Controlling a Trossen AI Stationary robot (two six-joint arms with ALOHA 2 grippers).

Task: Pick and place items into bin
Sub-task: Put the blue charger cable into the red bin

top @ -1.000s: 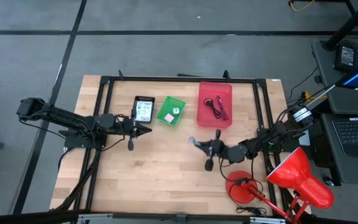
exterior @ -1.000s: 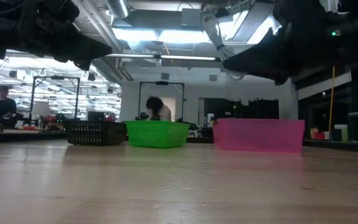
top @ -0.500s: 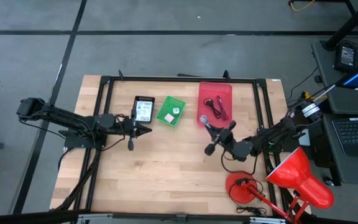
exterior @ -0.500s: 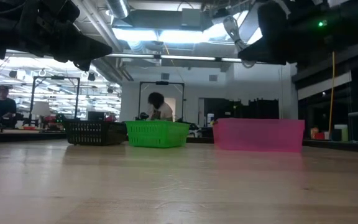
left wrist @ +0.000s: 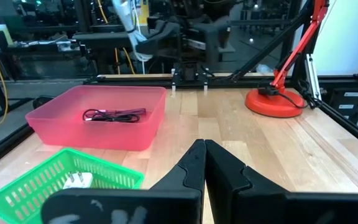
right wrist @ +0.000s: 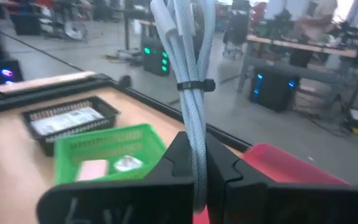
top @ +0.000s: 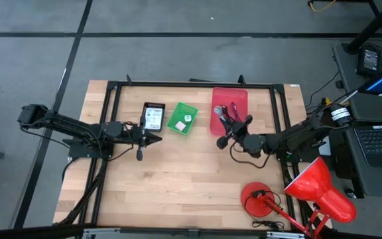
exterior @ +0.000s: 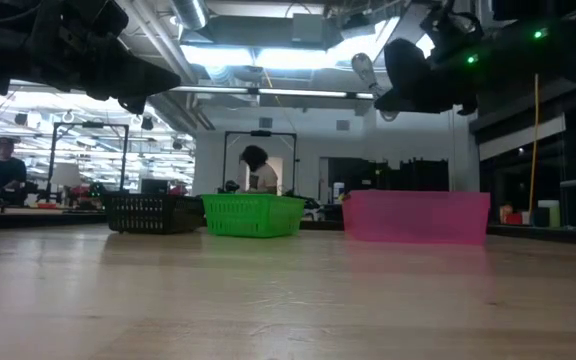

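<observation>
My right gripper (top: 231,129) hovers above the near edge of the red bin (top: 239,99), shut on a pale blue-white cable bundle (right wrist: 188,56) bound by a black tie (right wrist: 191,85). Red and black cords (left wrist: 114,114) lie on the red bin's floor. The green bin (top: 182,118) holds a pink cube (right wrist: 92,168) and a white plug adapter. White printed packets (top: 154,118) lie in the black bin (top: 145,106). My left gripper (top: 156,138) is shut and waits above the table, near the black and green bins. My right gripper pinches the cable bundle between its two fingers (right wrist: 178,155), below the black tie. The bundle (exterior: 363,68) sticks out past the fingertips and is lifted clear of the table and the bins. The fingers lie along it.
A red desk lamp stands with its base (top: 256,199) on the table's near right corner, its shade (top: 320,189) past the right edge. A black frame (top: 178,84) runs around the table. Bare wood (top: 171,179) stretches toward the near edge. People show in the room behind.
My right gripper has carried the cable bundle from over the middle of the table toward the far edge, up to the red bin, turning as it went and staying shut on the bundle. My left arm has kept still.
</observation>
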